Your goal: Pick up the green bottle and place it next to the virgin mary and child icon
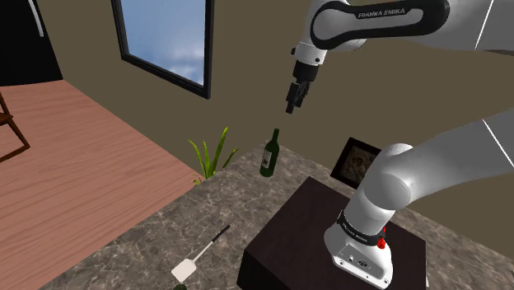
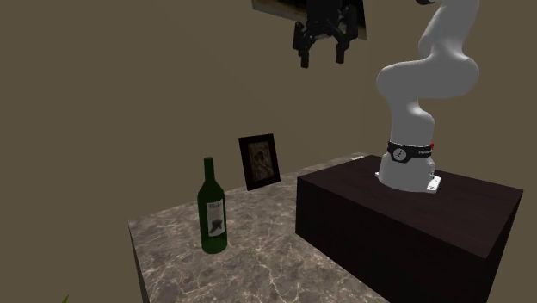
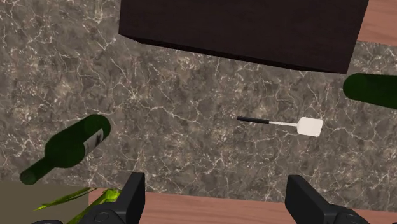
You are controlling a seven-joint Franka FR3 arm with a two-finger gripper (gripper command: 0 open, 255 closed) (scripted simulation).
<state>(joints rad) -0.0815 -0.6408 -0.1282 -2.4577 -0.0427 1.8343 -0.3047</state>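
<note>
Gripper parked high, jaws spread wide and empty, bottle waiting below
The green bottle stands upright at the centre of the shoulder view on the veined counter, with the framed icon near it to the right. It's tall and narrow, so an off-centre descent could clip the neck and topple it. A second green shape beyond the spatula could be grabbed by mistake. The arm reads "FRANKA EMIKA"; the bottle's label is illegible
</note>
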